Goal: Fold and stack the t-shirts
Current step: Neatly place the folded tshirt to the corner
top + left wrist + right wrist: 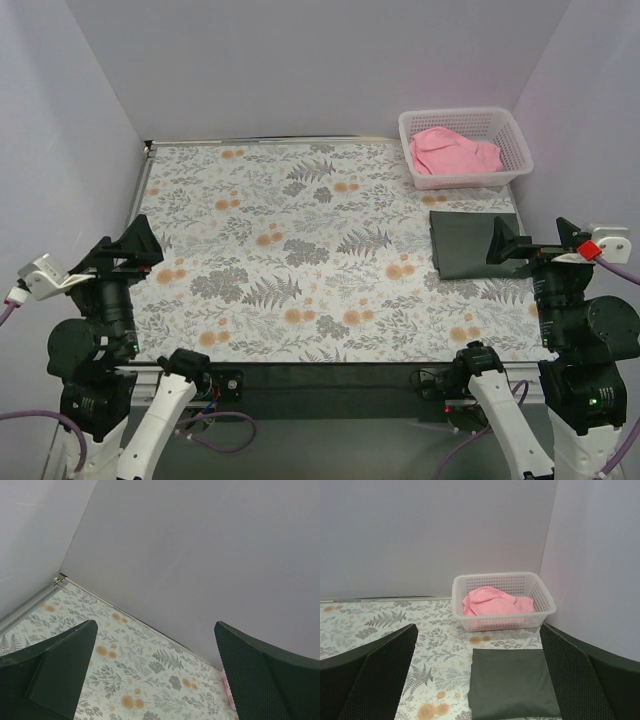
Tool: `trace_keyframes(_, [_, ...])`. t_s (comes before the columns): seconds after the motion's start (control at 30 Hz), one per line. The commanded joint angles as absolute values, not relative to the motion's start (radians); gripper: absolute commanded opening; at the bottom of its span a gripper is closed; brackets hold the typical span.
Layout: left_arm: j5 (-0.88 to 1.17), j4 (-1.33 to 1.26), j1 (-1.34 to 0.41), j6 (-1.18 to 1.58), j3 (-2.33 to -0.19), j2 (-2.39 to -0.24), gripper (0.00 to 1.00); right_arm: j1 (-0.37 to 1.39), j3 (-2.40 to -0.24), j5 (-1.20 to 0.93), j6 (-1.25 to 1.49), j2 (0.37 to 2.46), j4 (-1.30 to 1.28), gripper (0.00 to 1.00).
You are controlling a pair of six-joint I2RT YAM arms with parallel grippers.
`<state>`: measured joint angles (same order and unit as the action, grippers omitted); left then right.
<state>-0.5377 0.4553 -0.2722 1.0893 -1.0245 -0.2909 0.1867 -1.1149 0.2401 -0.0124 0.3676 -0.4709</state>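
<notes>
A dark charcoal t-shirt [465, 243] [512, 682] lies folded into a flat rectangle on the floral table at the right, just in front of the basket. The pink t-shirt [452, 151] [492, 601] sits crumpled inside the white mesh basket [512, 135] [462, 582] at the back right corner. My right gripper [512, 243] [477, 680] hangs open above the near right part of the folded dark shirt, holding nothing. At the table's left edge my left gripper [140, 243] [155, 672] is open and empty, raised above the cloth and pointing toward the back wall.
The floral tablecloth [300, 260] covers the whole table. Grey walls close in the back and both sides. A black strip with the arm bases [330, 385] runs along the near edge.
</notes>
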Motion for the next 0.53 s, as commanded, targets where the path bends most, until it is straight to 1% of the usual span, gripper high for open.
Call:
trace_keyframes(0.0, [-0.522, 0.380, -0.276, 1.106, -0.974, -0.313, 0.98, 0.193, -1.100, 0.219, -0.034, 0.360, -0.393, 0.98])
trace_keyframes(0.1, [-0.503, 0.371, -0.276, 1.143, -0.953, -0.333, 0.98, 0.193, -1.098, 0.207, -0.037, 0.367, -0.391, 0.98])
trace_keyframes(0.5, [-0.472, 0.339, -0.276, 1.152, -0.922, -0.393, 0.98, 0.193, -1.069, 0.195, -0.041, 0.361, -0.374, 0.98])
